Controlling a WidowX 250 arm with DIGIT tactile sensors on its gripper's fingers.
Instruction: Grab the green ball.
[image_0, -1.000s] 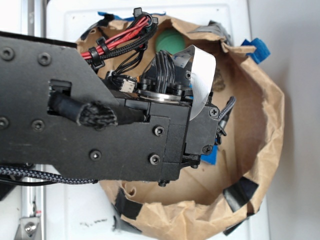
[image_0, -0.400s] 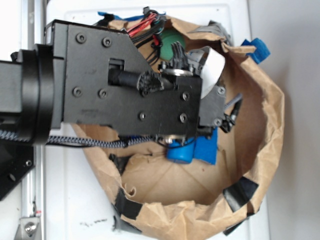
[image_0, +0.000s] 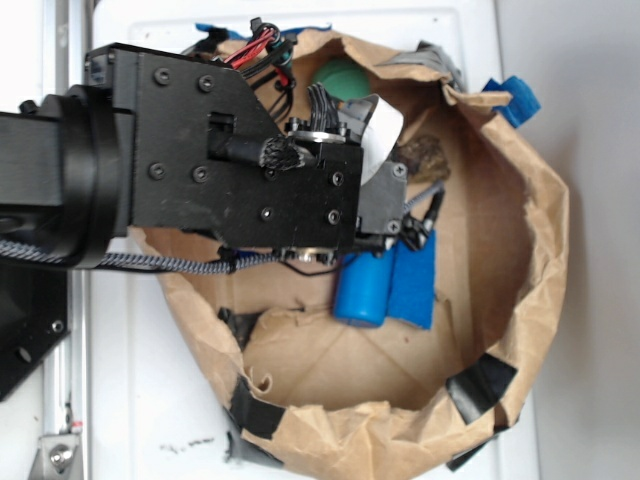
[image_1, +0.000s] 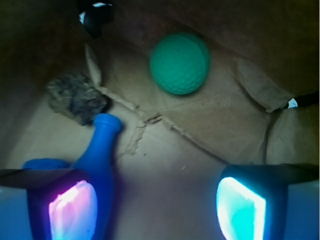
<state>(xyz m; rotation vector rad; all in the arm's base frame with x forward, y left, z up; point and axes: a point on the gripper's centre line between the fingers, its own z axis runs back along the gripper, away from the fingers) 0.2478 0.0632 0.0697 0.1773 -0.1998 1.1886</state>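
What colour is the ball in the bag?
Green, the ball has a dimpled surface; the wrist view shows it best.

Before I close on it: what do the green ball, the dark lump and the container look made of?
Green ball: matte, with golf-ball-like dimples and no shine; likely foam or soft rubber, though hard plastic is possible. Dark lump: rough, craggy, mottled brown-grey, like rock; a foam imitation can't be excluded. Container: creased brown kraft paper, a rolled-down paper bag patched with dark tape.
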